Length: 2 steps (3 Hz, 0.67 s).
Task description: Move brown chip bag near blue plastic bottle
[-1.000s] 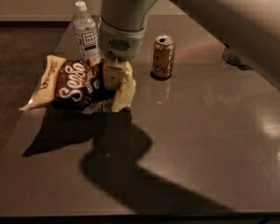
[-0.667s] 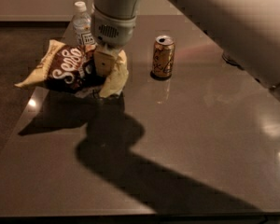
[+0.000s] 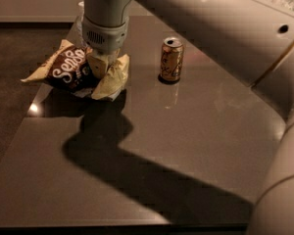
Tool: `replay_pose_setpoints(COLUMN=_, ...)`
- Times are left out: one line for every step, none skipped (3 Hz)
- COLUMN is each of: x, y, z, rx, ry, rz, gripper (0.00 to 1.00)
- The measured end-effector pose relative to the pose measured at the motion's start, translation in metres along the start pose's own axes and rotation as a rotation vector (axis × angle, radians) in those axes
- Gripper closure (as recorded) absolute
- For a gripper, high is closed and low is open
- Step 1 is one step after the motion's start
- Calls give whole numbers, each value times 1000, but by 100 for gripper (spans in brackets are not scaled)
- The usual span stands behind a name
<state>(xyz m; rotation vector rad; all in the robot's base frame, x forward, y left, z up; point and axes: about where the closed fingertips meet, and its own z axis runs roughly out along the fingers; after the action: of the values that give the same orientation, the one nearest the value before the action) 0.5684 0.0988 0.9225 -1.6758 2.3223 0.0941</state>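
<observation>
Our pincer [image 3: 100, 66] holds the chip bag [image 3: 68, 71] pinched at its right end; both sit left of the can [image 3: 171, 59] on the table [image 3: 186, 131].

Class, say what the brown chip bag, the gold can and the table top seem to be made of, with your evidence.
Brown chip bag: thin plastic or foil film, crinkled, under the gripper. Gold can: likely metal, glossy printed side. Table top: hard, polished, mirrors the can; material unclear.
</observation>
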Motion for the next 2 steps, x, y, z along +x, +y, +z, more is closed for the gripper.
replay_pose_setpoints(x=-5, y=0, z=20, rx=3, ry=37, rz=14, gripper=86)
replay_pose_setpoints(x=-13, y=4, z=37, rx=-9, ry=56, rz=4, gripper=62)
